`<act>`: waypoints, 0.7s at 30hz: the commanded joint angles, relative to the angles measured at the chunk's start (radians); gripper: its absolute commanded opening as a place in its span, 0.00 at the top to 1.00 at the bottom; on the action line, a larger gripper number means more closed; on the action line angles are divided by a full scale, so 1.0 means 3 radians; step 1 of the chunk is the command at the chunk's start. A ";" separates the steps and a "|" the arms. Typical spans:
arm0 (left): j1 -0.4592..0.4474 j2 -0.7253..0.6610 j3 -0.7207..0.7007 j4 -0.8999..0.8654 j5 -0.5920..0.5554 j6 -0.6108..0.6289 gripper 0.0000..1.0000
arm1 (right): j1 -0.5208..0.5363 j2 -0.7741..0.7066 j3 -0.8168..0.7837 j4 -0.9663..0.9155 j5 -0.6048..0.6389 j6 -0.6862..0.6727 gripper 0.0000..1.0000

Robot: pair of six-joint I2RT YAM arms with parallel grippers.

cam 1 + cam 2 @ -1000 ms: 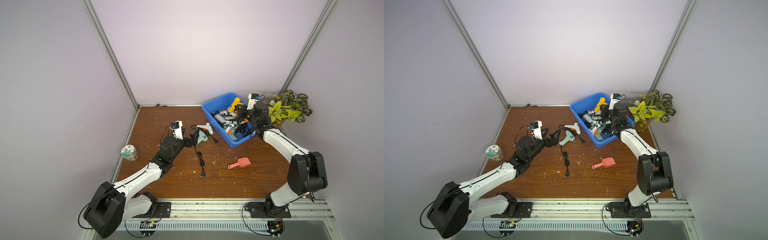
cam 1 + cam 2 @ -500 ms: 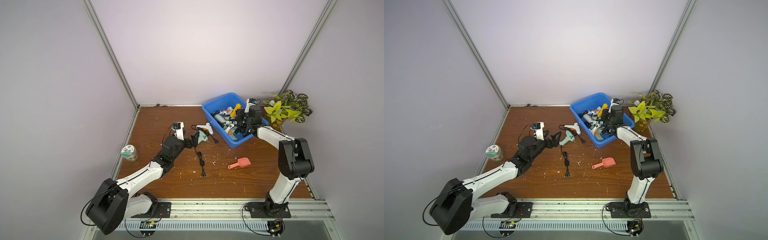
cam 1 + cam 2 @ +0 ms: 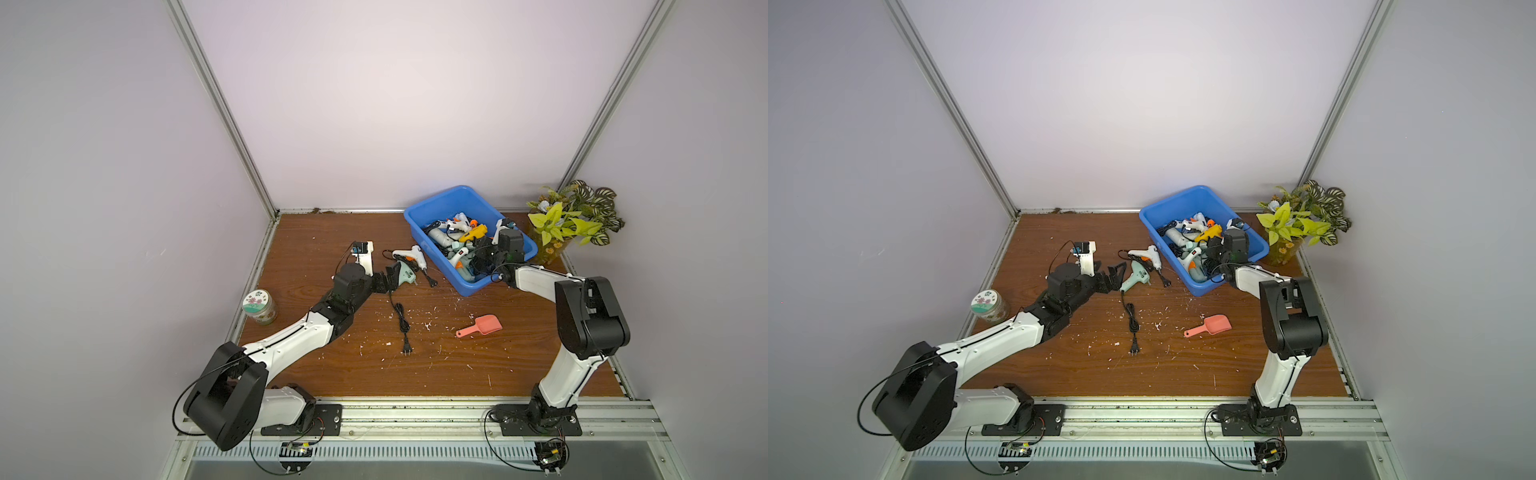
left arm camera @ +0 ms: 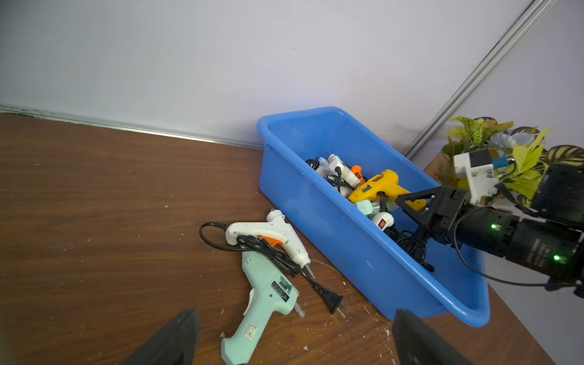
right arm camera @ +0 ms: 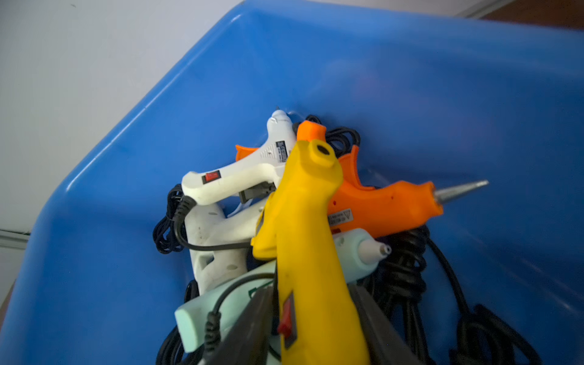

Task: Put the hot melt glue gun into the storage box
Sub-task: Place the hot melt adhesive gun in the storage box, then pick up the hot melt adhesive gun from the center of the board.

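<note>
I see R end effector (image 5: 309,289) inside the bright blue rectangular plastic storage box (image 5: 442,79), fingers flanking the handle of the yellow plastic hot melt glue gun (image 5: 303,221) atop the gun pile there, can't tell if clamped or loose; L end effector (image 4: 295,311) spread wide apart over a mint-green plastic glue gun (image 4: 268,290) on the brown wooden counter (image 4: 94,221).

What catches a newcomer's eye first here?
The bright blue storage box, piled with glue guns, stands far right on the wooden table; a yellow glue gun tops the pile, between the jaws of the right claw. Beside the box, a mint-green glue gun and a white glue gun lie before the open left claw.
</note>
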 commanded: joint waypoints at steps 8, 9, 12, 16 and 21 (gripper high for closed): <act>0.0024 0.0156 0.0224 -0.0378 -0.0088 0.0131 0.01 | -0.0017 -0.0615 -0.0065 -0.0088 0.0276 -0.0094 0.23; 0.0022 0.0177 0.0239 -0.0419 -0.0099 0.0148 0.01 | -0.0018 -0.0673 -0.0067 -0.0154 0.0330 -0.0115 0.21; 0.0027 0.0268 0.0320 -0.0552 -0.0116 0.0207 0.01 | -0.0019 -0.0908 -0.0108 -0.0315 0.0477 -0.0192 0.15; 0.0026 0.0487 0.0509 -0.0840 -0.0116 0.0324 0.01 | -0.0021 -0.1270 -0.0218 -0.0442 0.0522 -0.0281 0.10; 0.0027 0.0806 0.0821 -0.1273 -0.0081 0.0445 0.02 | -0.0019 -0.1663 -0.0328 -0.0549 0.0370 -0.0354 0.06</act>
